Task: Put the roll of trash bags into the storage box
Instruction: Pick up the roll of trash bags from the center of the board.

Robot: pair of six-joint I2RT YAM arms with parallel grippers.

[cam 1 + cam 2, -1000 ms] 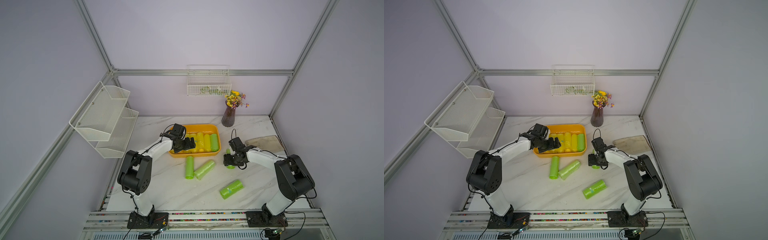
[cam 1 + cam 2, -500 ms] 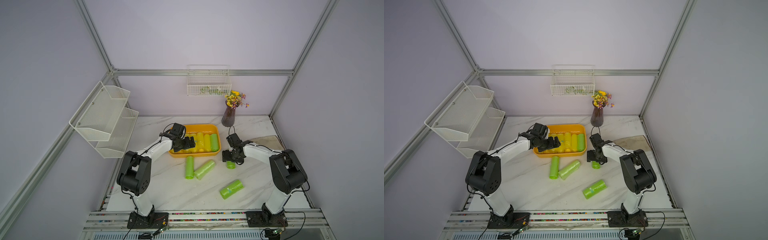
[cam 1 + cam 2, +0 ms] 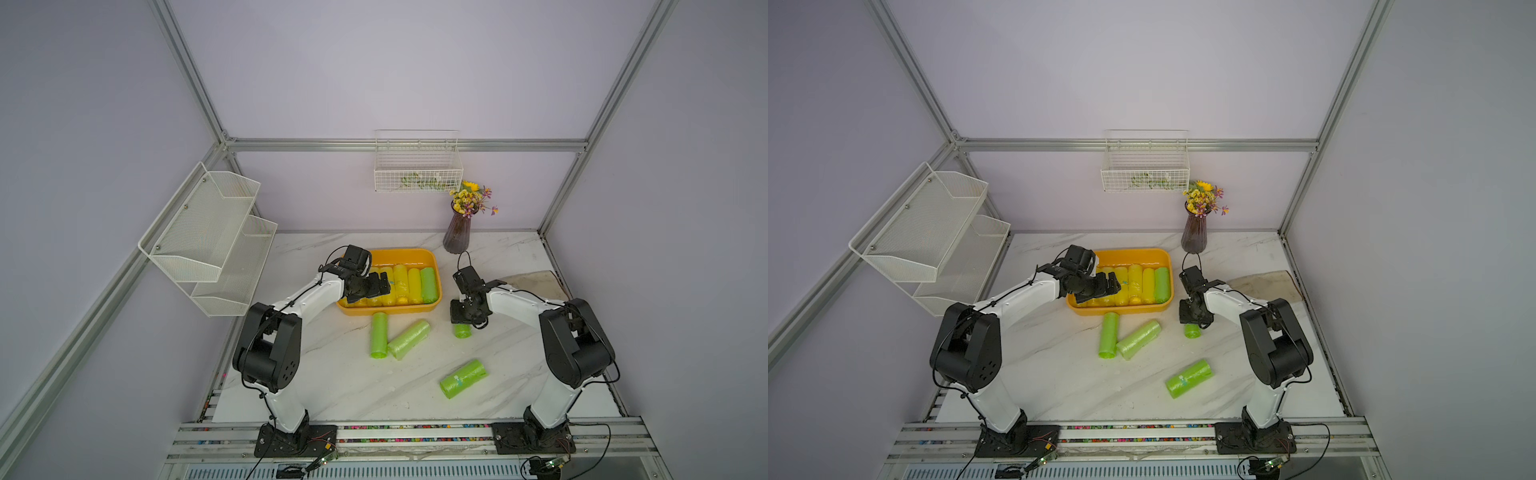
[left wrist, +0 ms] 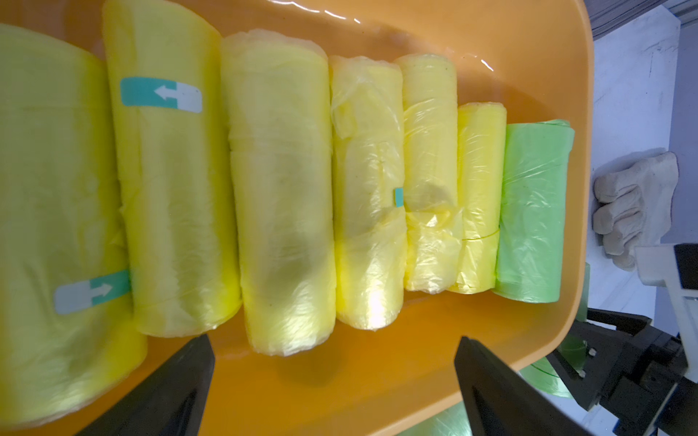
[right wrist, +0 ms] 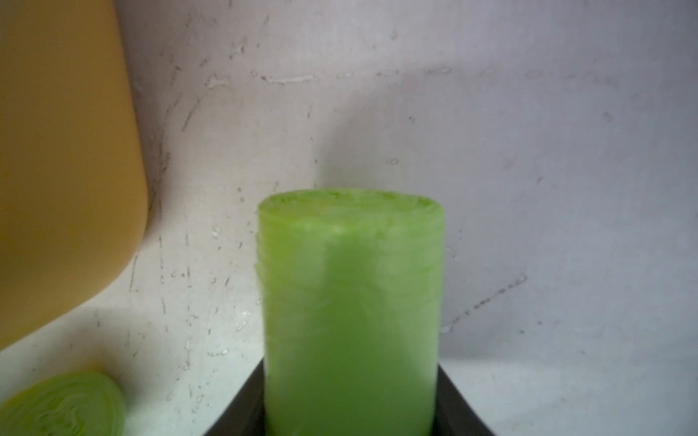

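Note:
The storage box (image 3: pixel 390 252) (image 3: pixel 1128 252) is a shallow orange-yellow tub holding several yellow rolls and one green roll (image 3: pixel 429 285). My left gripper (image 3: pixel 382 286) (image 4: pixel 334 341) hovers open over the box's near-left part (image 4: pixel 377 381), with nothing between its fingers. Right of the box, my right gripper (image 3: pixel 462 318) (image 3: pixel 1192 318) (image 5: pixel 351 372) is shut on a green roll of trash bags (image 3: pixel 462 331) (image 5: pixel 351 283) at table level. The box's corner (image 5: pixel 56 151) shows beside that roll.
Three more green rolls lie on the marble in front of the box (image 3: pixel 378 334) (image 3: pixel 409 338) (image 3: pixel 463 378). A vase of flowers (image 3: pixel 457 235) stands behind the right arm, and a pale glove (image 3: pixel 536 280) lies at the right. A white wire basket (image 3: pixel 417 170) hangs on the back wall. A white mesh shelf (image 3: pixel 212 241) hangs at the left.
My right gripper's jaws have closed around the green roll beside the box, after the wrist shifted a little over it. The left arm has not moved.

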